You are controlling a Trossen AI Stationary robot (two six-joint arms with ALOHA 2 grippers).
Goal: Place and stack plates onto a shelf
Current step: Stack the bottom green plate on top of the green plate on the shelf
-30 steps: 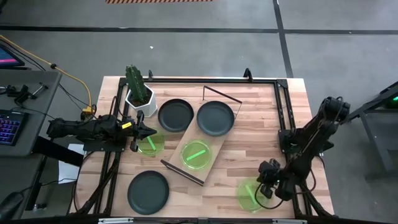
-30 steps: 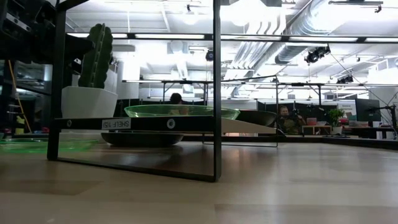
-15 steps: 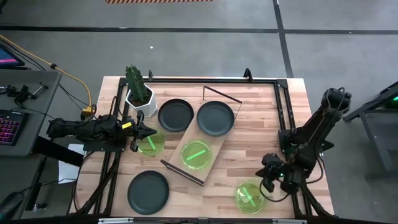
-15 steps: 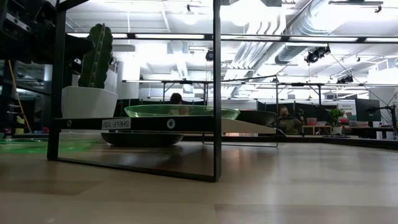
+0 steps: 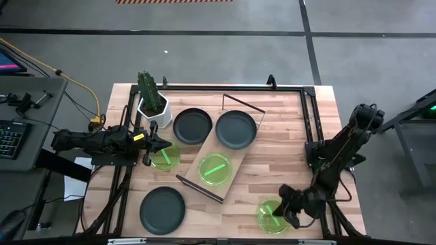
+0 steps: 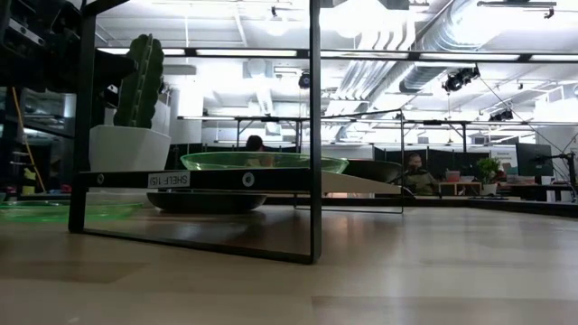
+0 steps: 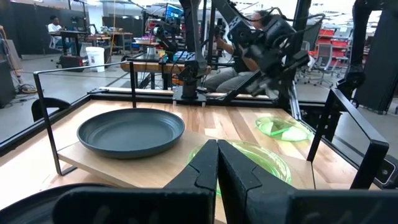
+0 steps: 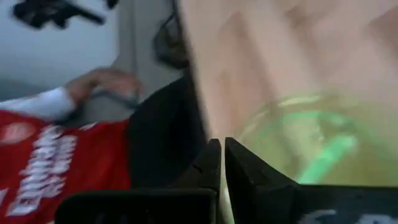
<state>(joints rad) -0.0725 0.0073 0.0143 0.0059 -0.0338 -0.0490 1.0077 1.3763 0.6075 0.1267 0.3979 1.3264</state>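
The shelf (image 5: pixel 219 153) lies slantwise mid-table and carries a green plate (image 5: pixel 216 169) and a black plate (image 5: pixel 236 129). Another black plate (image 5: pixel 193 126) rests on the table beside the cactus pot. A third black plate (image 5: pixel 162 209) lies near the front edge. My left gripper (image 5: pixel 163 145), shut (image 7: pixel 217 168), hovers at the far rim of a green plate (image 5: pixel 165 158) on the table. My right gripper (image 5: pixel 283 207), shut (image 8: pixel 221 155), stands at the right rim of the third green plate (image 5: pixel 271 215), which lies flat near the front edge. My right gripper comes at the green plate's rim (image 8: pixel 249 127) with shut fingers, slanting down from the table's right. I cannot tell whether the fingers touch the rim. The plate lies flat on the table.
A white pot with a cactus (image 5: pixel 151 102) stands at the far left. A black frame (image 5: pixel 310 122) runs around the table top. Bare wood lies between the shelf and the right arm. A person's hand and red shirt (image 8: pixel 56 124) show beyond the table's edge.
My right gripper drew back from the front green plate toward the far right, then swung back toward the near edge and left, turning, and now stands at that plate's right rim. The front green plate has shifted slightly left; the other plates and the left arm have stayed where they were.
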